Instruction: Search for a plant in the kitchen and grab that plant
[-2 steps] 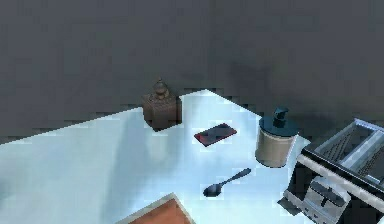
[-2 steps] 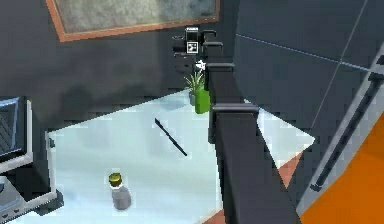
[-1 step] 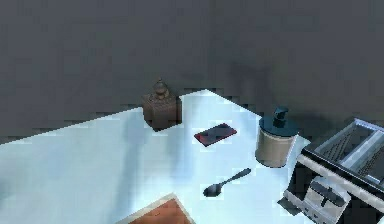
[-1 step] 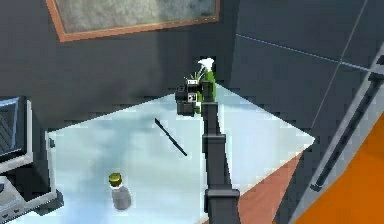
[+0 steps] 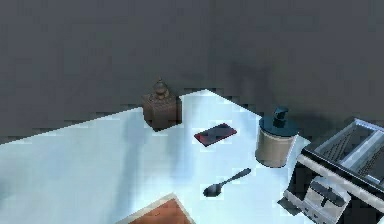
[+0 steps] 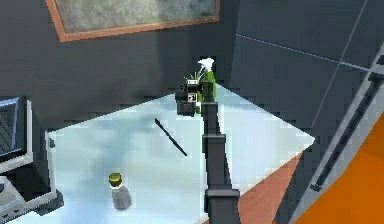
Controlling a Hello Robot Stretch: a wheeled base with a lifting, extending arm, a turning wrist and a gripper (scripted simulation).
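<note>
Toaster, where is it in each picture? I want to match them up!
Forward view: the toaster sits low at the right edge, just right of the jar with the teal pump.
Arm side view: the toaster stands at the left edge, about halfway down.
Shared landmark: the pale tabletop that it rests on.

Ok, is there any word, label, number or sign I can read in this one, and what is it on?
None can be read.
Flat dark red thing: no print made out.
Pale jar with a dark pump top: the side looks plain, no label.
Framed board on the wall: no writing made out.
Small lidded jar: too small to tell.
</note>
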